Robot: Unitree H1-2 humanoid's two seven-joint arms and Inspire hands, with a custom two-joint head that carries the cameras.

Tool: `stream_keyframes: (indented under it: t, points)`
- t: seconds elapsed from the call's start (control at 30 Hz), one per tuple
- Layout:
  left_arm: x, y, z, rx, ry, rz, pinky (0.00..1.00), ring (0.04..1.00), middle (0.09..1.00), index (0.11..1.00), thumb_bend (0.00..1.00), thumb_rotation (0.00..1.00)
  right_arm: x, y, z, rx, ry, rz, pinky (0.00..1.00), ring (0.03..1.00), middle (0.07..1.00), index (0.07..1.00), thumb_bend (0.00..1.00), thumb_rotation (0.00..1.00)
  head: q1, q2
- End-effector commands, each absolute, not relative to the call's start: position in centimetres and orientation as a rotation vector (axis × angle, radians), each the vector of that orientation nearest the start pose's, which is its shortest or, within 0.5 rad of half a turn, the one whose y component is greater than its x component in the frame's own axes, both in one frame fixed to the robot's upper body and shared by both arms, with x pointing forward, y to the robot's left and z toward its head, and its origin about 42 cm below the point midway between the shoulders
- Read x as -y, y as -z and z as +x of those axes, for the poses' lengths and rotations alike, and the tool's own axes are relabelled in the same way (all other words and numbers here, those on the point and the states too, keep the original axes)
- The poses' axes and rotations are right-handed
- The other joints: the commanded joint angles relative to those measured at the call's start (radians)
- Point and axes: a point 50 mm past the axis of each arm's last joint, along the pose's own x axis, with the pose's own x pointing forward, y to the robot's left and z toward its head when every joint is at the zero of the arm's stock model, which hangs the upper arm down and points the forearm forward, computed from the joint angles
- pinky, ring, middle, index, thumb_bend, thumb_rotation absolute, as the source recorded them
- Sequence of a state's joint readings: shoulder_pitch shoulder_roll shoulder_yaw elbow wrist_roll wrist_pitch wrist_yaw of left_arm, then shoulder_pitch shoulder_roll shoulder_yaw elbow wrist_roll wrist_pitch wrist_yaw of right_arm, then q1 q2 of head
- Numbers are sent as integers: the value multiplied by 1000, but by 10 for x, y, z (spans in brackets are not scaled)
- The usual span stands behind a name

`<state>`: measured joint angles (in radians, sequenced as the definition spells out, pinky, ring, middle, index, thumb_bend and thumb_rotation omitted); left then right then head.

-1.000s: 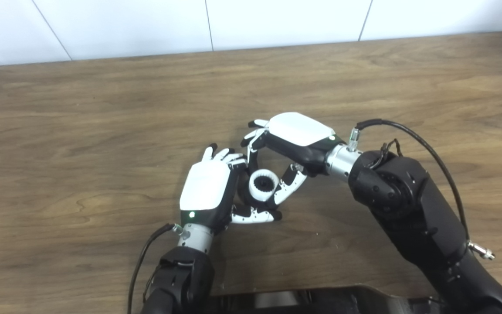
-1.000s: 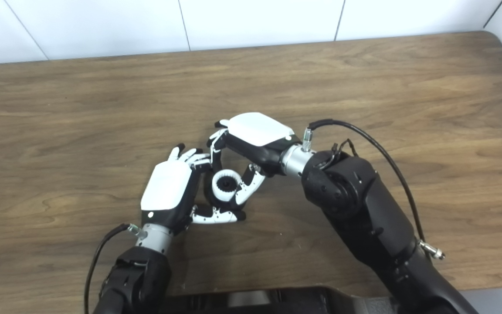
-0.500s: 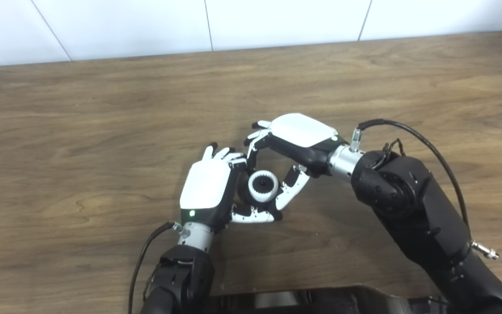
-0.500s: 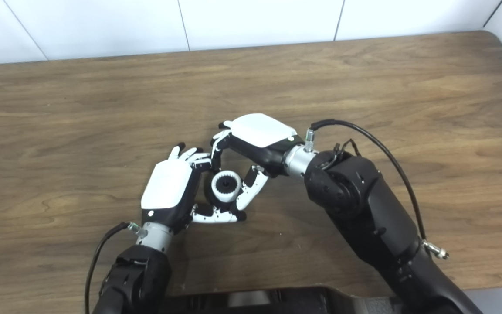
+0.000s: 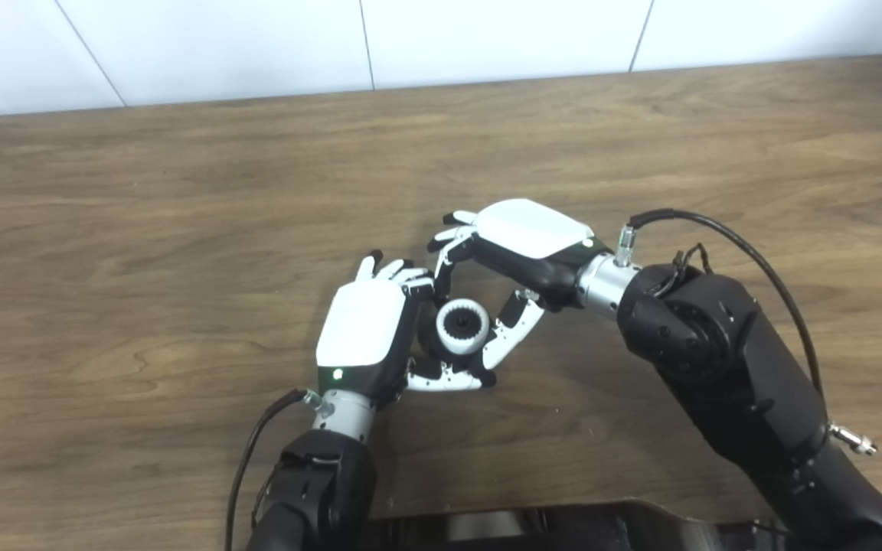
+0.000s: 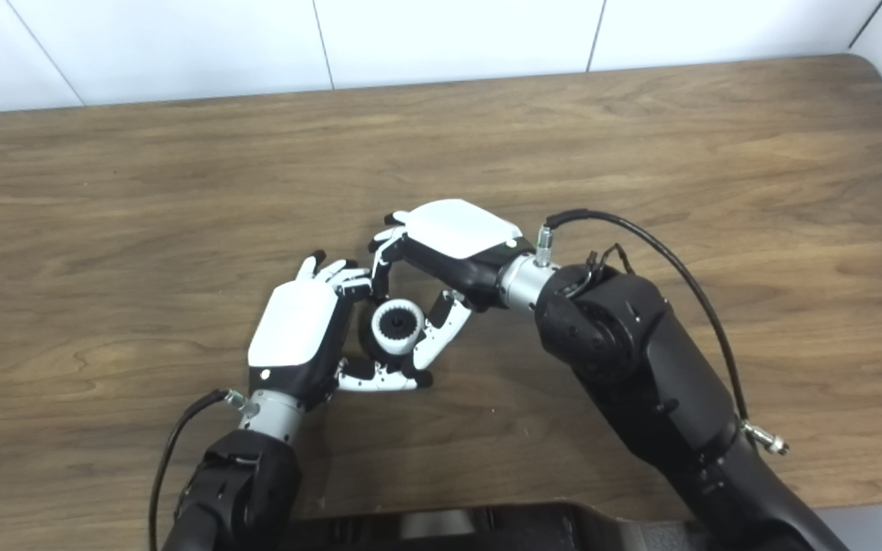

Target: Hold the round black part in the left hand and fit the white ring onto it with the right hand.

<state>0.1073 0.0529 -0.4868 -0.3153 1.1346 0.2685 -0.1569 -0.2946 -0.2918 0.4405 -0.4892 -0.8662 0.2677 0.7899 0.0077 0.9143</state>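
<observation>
1. The left hand (image 5: pixel 364 337) is curled around the round black part (image 5: pixel 432 346), just above the desk (image 5: pixel 181 229); its fingers hide most of it.
2. The white ring (image 5: pixel 461 326) sits on the part's face; fingers (image 5: pixel 510 330) of the right hand (image 5: pixel 521 249) pinch its rim.
3. The ring looks stiff, light and toothed inside; I judge the outer rim the best hold, pressing evenly so it does not tilt.
</observation>
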Motion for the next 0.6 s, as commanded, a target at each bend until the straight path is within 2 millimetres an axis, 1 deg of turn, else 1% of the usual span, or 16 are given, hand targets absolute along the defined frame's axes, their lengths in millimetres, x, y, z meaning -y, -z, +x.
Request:
stream_keyframes:
  t: [0.0,0.23,0.57]
  points:
    - [-112,-116,214,13,378,1114,1000,885,779,480,525,55,143,-254,297,288,-729,-1259,955,975,875,628,1000,292,1,0]
    - [-113,-116,215,10,379,1125,1000,883,781,480,526,56,146,-258,300,301,-714,-1253,955,974,869,612,988,285,-3,-1]
    - [-114,-116,216,5,377,1127,1000,884,782,481,525,56,157,-275,307,296,-657,-1207,948,977,874,621,988,276,-3,-7]
